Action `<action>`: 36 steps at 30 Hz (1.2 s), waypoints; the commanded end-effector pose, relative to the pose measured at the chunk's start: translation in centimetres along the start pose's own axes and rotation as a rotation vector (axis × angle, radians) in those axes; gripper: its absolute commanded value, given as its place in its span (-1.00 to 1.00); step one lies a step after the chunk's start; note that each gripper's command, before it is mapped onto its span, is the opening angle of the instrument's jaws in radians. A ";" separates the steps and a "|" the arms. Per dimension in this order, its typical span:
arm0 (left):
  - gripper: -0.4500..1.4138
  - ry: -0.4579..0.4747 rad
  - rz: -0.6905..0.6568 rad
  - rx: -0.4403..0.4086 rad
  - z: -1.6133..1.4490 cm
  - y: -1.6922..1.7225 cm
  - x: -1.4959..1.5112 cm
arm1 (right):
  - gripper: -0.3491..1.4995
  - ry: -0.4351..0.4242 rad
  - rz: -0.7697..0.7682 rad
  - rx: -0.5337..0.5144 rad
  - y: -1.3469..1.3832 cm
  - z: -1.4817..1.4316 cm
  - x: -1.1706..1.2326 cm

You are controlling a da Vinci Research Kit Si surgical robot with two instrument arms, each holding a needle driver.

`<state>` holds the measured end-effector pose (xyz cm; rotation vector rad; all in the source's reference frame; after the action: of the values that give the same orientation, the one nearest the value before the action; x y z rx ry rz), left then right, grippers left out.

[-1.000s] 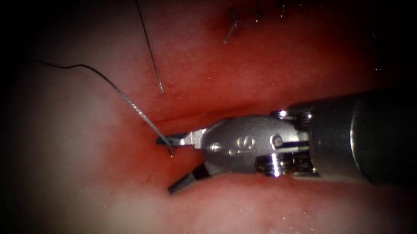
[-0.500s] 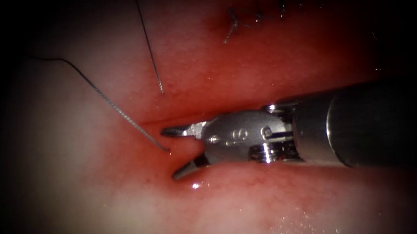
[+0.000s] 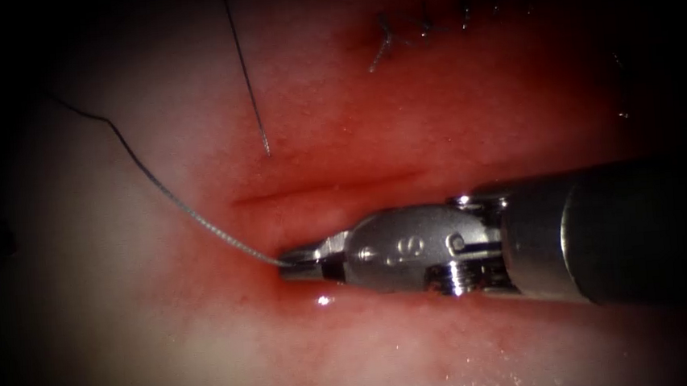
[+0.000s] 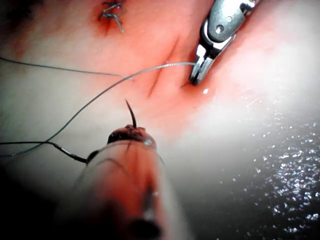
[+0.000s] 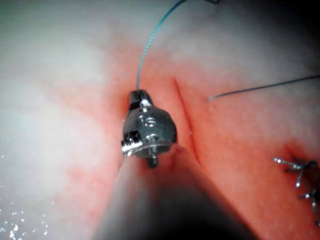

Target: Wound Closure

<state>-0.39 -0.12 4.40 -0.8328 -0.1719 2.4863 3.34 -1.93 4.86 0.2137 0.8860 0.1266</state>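
My right tool comes in from the right and lies just below the left end of the cut. Its jaws are shut on the thread, which runs up and left across the pale tissue. The same grip shows at the right tool and at its tip. My left tool is shut on the curved needle. The needle's dark point sticks out past the jaws, above the tissue and not in it. A second strand comes down from the top and enters the tissue above the cut.
A row of finished stitches with short cut ends lies at the upper right. Red fluid stains the tissue around the cut, and a wet glint sits under the right tool's jaws. The right tool's thick shaft spans the right half.
The right tool's jaws stood open around the thread and have now closed on it. The tool sank slightly, away from the cut line. The thread's slack shifted left.
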 end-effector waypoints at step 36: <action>-1.00 -0.080 0.038 -0.007 0.29 0.05 -0.12 | 0.65 0.083 -0.098 -0.134 -0.07 -0.36 0.40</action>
<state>-0.44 -0.20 4.64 -0.7443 -0.1900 2.5630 3.23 -1.82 4.29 0.0253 0.9637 0.0970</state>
